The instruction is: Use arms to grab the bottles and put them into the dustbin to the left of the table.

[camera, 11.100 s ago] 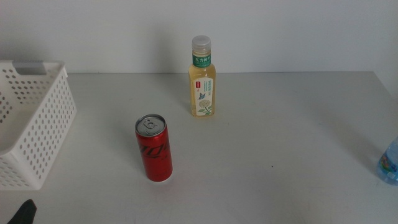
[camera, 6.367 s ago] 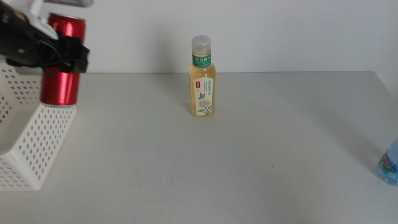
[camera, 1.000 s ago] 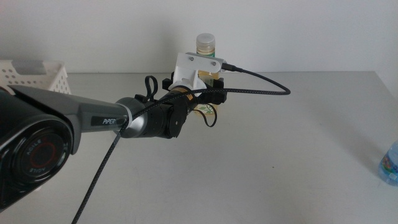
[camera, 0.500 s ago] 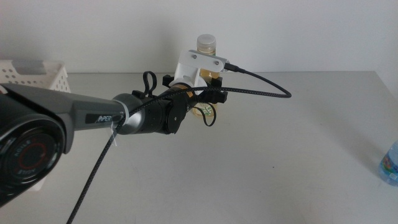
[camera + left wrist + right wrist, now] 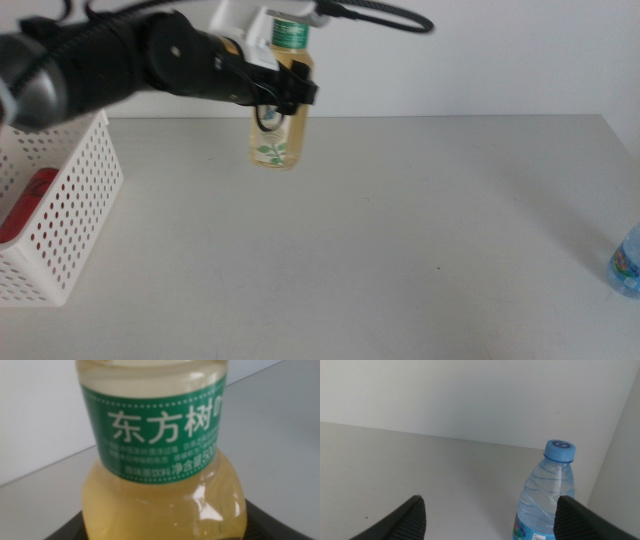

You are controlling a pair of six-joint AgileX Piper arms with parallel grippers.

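The left gripper [image 5: 285,85] has its jaws clenched on the tea bottle [image 5: 278,110], which hangs clear above the table [image 5: 420,230], tilted a little, with its body below the jaws and its green neck band above them. In the left wrist view the bottle [image 5: 160,460] fills the space between the jaws. The bin [image 5: 60,215] sits well off to the gripper's left side; something red, probably the can [image 5: 25,200], lies inside it. The right gripper [image 5: 490,510] waits with jaws released and apart, the water bottle [image 5: 545,495] standing on the table just ahead, nearer one jaw.
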